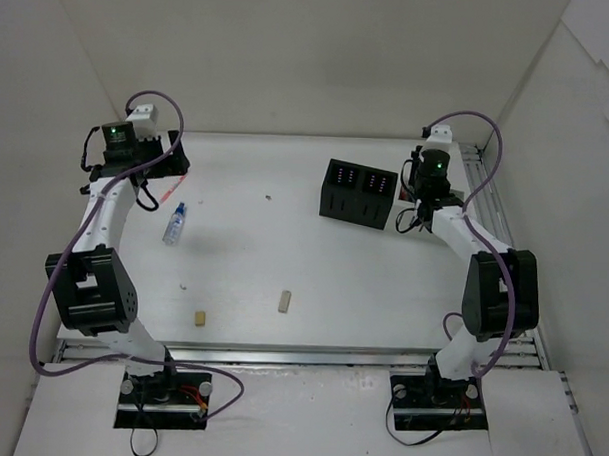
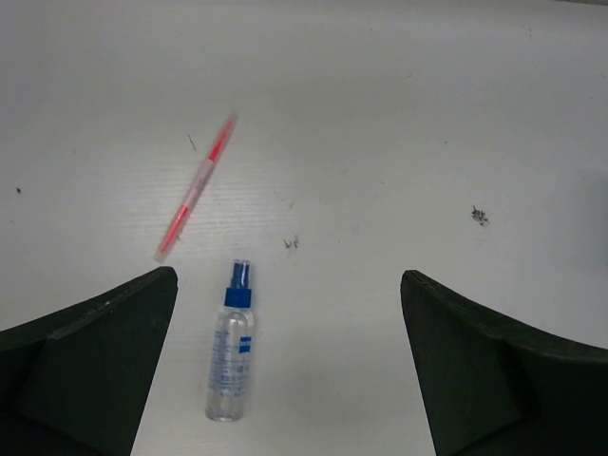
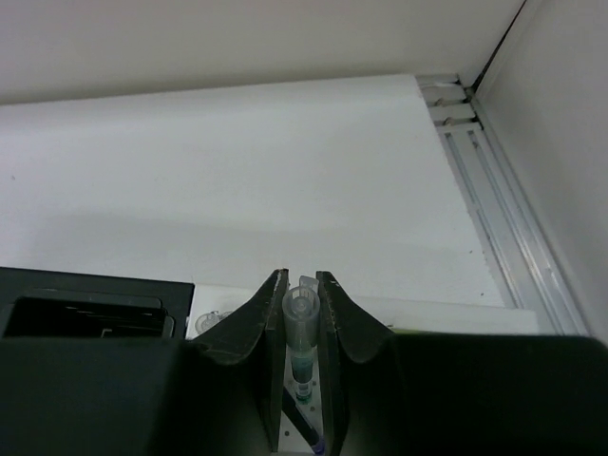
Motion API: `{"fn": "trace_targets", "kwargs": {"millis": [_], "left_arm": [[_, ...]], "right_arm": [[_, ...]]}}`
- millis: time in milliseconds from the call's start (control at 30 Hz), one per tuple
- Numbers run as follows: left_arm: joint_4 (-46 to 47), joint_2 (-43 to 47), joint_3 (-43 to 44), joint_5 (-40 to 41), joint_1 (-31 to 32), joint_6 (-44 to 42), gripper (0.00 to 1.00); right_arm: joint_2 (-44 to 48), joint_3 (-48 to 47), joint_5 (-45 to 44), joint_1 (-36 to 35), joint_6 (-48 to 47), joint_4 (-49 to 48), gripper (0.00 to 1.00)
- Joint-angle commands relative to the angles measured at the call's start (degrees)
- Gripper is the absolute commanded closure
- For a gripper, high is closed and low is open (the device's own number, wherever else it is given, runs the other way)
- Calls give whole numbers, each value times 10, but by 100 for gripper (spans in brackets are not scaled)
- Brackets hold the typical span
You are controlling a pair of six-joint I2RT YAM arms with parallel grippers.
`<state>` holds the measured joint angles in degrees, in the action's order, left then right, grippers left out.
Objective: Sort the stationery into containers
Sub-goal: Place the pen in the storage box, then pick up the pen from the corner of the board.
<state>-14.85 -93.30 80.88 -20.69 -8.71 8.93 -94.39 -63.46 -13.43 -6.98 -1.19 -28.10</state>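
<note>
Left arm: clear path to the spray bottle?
Probably yes: the left claw is open, the spray bottle lies bare below it, and the pink pen lies apart from it.

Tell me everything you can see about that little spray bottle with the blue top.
The spray bottle is small and slim, with a clear, plastic-looking body, a blue spray head and collar, and a pale label bearing a small blue mark. It lies on its side on the white table, spray head pointing away from the arm bases. It sits well below the open left pincer, untouched. A pink pen lies just beyond its head, apart from it.
</note>
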Motion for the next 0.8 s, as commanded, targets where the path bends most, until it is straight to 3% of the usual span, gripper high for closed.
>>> {"fn": "trace_targets", "kwargs": {"millis": [0,67,167,300,367,600,767], "left_arm": [[-10,-41,86,-23,-10,-109,1],[-41,-72,138,-23,-21,-136,1],[-79,-146,218,-51,-48,-154,1],[-152,-280,344,-147,-68,-174,1],[-187,-326,398,-155,-68,-196,1],[-224,-371,406,-92,-50,-239,3],[-278,-423,421,-48,-39,-241,20]], "right_arm": [[-4,-20,24,5,9,-69,84],[2,-10,29,5,32,-68,57],[24,0,54,6,51,-59,2],[53,-16,96,1,58,11,2],[80,-19,101,-4,55,33,2],[178,14,106,-17,48,44,2],[204,40,95,-17,48,45,2]]}}
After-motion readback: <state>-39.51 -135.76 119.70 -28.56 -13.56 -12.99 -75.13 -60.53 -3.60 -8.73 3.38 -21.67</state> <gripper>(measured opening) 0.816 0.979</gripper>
